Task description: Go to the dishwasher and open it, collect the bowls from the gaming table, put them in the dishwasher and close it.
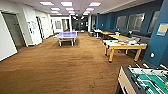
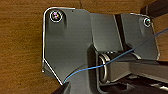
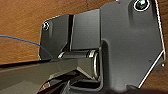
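The gaming table (image 1: 124, 45), long with a white top and yellowish edge and legs, stands to the right, ahead of me by the blue wall. Small orange-red (image 1: 121, 43) and blue (image 1: 135, 43) patches lie on its top; they are too blurred to tell as the bowls for sure. The dishwasher is out of view. Both wrist views look down past my own dark plate onto the brown carpet (image 2: 20, 50). From them I cannot tell how my grippers stand.
A green-field foosball table (image 1: 145, 81) is close at the lower right. A blue ping-pong table (image 1: 67, 35) stands mid-room further back. More yellow tables (image 1: 121, 37) line the right wall. Open brown carpet (image 1: 62, 65) stretches ahead and left; doors line the left wall.
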